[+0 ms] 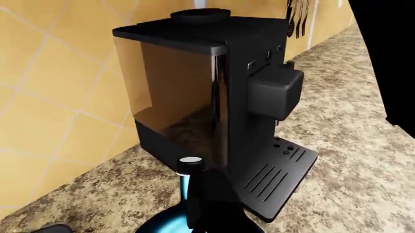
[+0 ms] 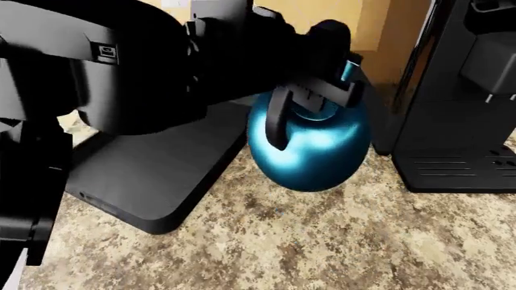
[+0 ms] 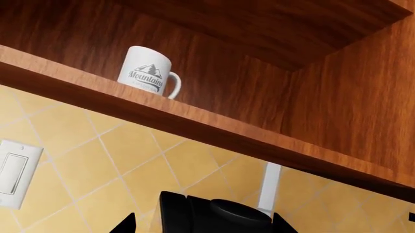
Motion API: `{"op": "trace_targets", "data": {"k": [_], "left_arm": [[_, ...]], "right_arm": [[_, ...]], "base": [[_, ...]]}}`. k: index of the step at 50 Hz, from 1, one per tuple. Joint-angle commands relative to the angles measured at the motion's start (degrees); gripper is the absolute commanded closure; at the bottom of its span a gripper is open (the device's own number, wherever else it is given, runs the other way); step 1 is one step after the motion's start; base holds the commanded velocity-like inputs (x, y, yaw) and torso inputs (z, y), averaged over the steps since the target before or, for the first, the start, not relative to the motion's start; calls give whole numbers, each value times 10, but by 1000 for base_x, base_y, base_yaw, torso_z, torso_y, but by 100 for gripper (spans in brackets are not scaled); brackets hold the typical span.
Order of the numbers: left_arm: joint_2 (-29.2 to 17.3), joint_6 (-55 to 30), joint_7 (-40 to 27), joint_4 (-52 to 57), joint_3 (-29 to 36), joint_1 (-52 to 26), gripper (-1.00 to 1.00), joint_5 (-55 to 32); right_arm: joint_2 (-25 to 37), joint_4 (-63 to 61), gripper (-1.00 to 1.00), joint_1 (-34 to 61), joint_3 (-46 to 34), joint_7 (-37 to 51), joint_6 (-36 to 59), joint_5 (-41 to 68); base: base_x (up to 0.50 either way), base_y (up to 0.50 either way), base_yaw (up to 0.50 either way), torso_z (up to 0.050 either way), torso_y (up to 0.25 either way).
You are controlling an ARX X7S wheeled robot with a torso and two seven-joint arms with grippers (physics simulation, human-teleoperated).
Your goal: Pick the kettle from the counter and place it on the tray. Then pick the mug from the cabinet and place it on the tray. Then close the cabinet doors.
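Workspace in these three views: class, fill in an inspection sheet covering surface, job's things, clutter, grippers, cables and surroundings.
Surface: speckled granite counter, bare in front.
Job's things: teal kettle beside the black tray, appears held at its handle; whether it is lifted cannot be told. White mug upright on the cabinet shelf.
Clutter: black coffee machine right of the kettle.
Grippers: left gripper shut on the kettle's handle; right gripper empty.
Cables: nothing seen.
Surroundings: yellow tiled wall, light switch, hanging utensils.
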Motion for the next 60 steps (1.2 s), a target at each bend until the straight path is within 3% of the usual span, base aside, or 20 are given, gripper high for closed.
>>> {"op": "trace_targets", "data": {"k": [1, 10, 25, 44, 60], "left_arm": [[-41, 19, -23, -45, -29, -72, 100, 67], [-68, 63, 91, -132, 10, -92, 100, 215], [-92, 188, 207, -180, 96, -65, 100, 405], [-65, 273, 259, -298, 147, -34, 100, 497], [-47, 290, 273, -356, 153, -36, 100, 513]], "right_arm": [[2, 2, -100, 2, -6, 3, -4, 1], [4, 1, -100, 9, -5, 15, 0, 18], [10, 1, -100, 6, -9, 21, -6, 24], [22, 1, -100, -4, -12, 21, -18, 26], [32, -4, -100, -26, -10, 17, -34, 17]], "base": [[0, 0, 0, 0, 0], [0, 0, 0, 0, 0], [0, 0, 0, 0, 1], [0, 0, 0, 0, 1], [0, 0, 0, 1, 1]]}}
